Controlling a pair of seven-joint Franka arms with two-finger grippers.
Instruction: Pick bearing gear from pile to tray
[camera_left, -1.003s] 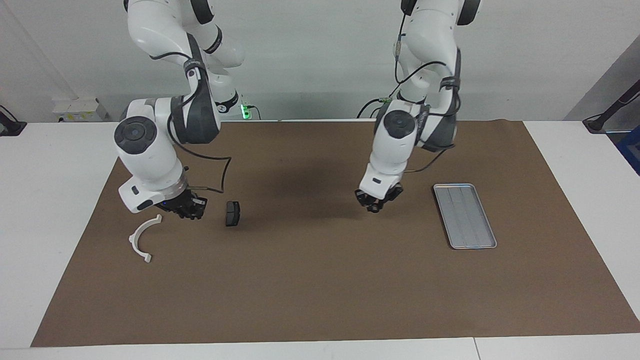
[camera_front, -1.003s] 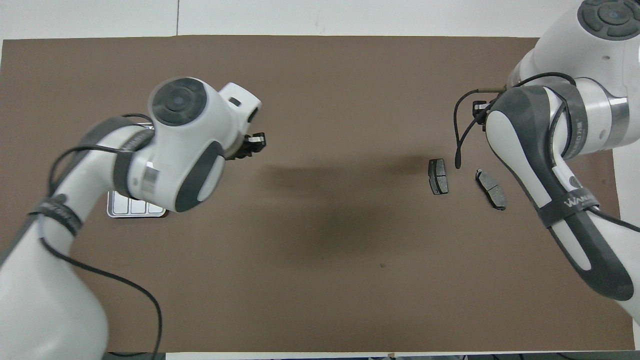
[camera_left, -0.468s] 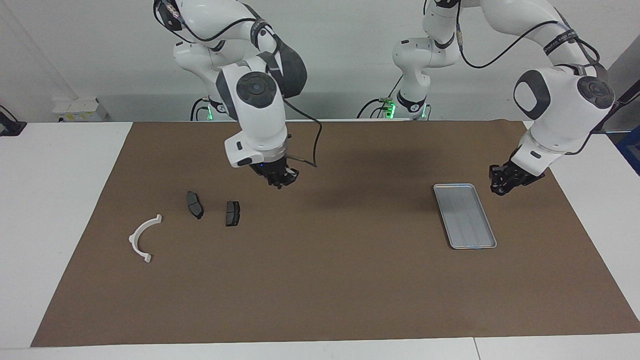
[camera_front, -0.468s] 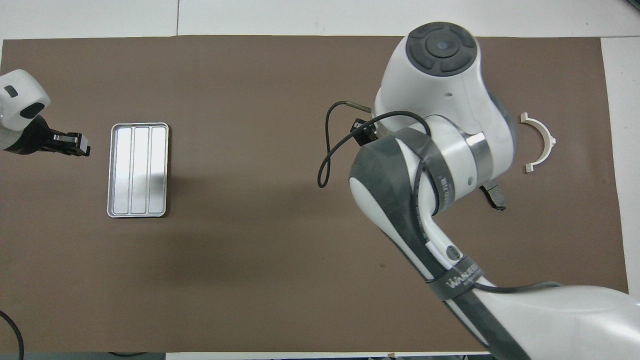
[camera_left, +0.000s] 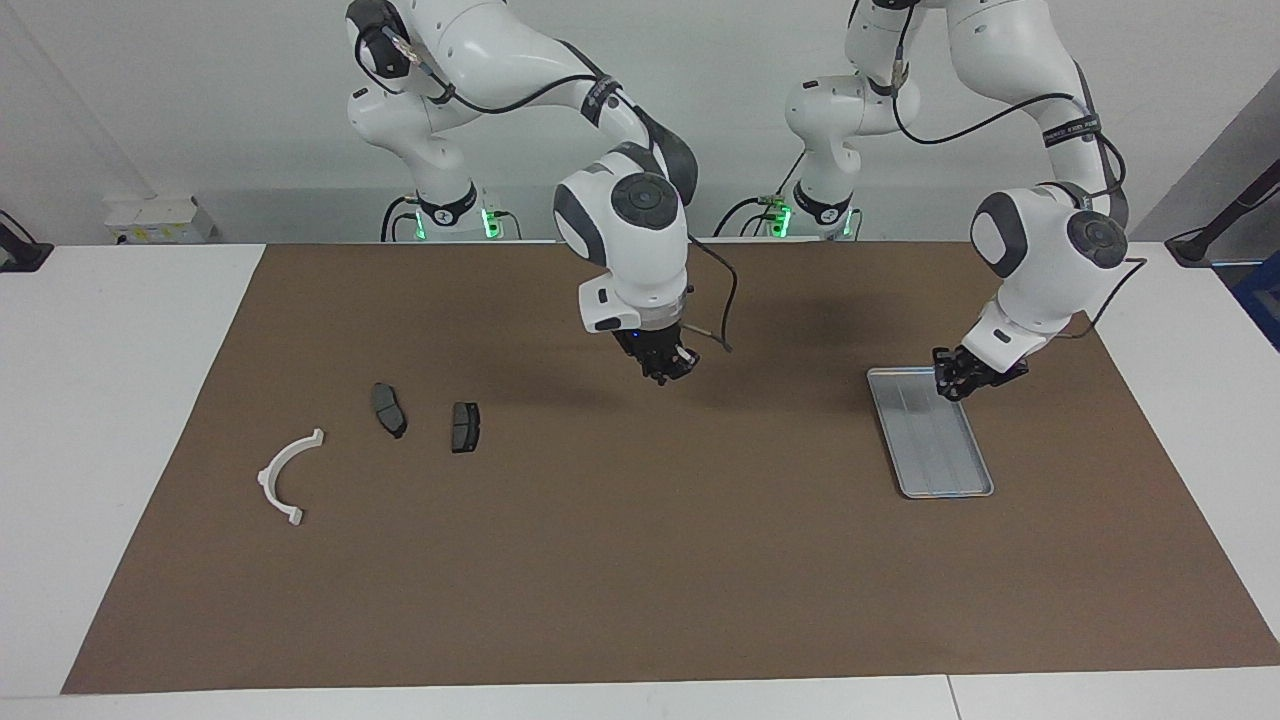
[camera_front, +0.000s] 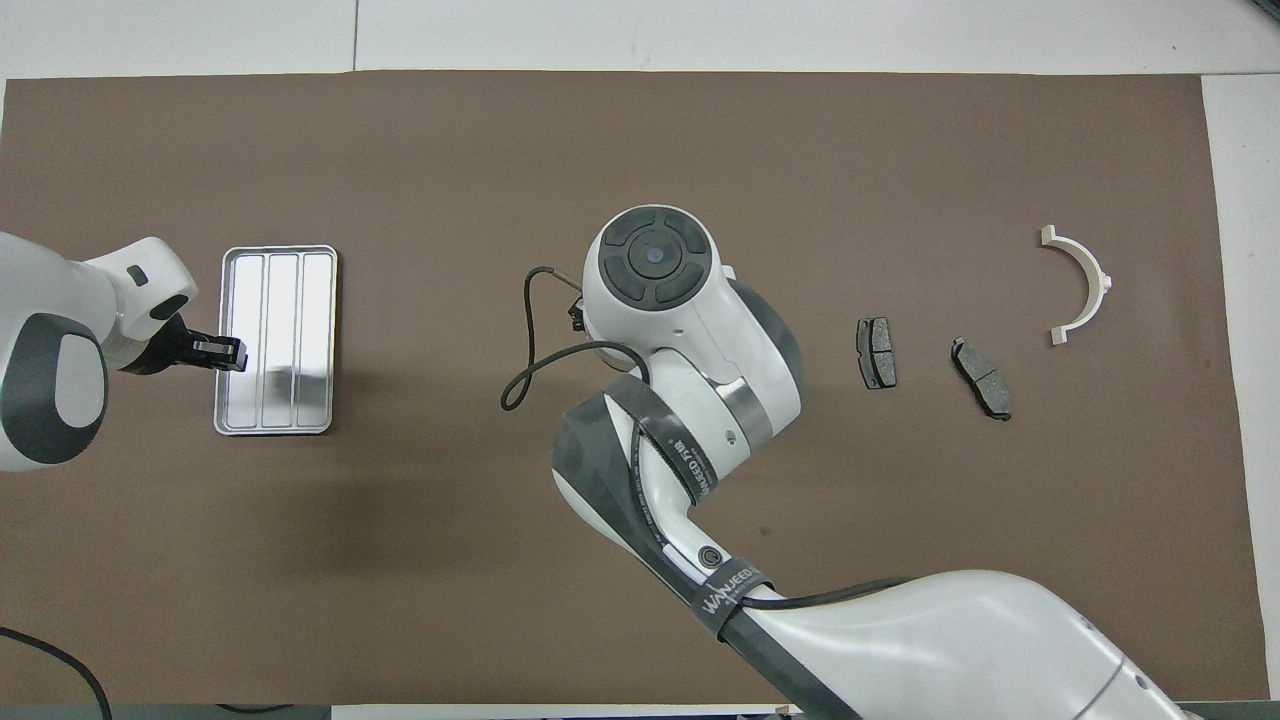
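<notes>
Two brake pads (camera_left: 388, 410) (camera_left: 464, 426) and a white bracket (camera_left: 287, 475) lie at frame left, the tray (camera_left: 930, 475) at right beneath the left gripper (camera_left: 957, 382); the right gripper (camera_left: 668, 366) hovers mid-mat (both grippers' jaws are partly open).

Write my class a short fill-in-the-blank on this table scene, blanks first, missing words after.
1. The left tool is over the rim of the ____.
2. The white curved bracket lies toward the ____ arm's end of the table.
3. The number of dark brake pads on the brown mat is ____.

Missing words: tray; right; two
</notes>
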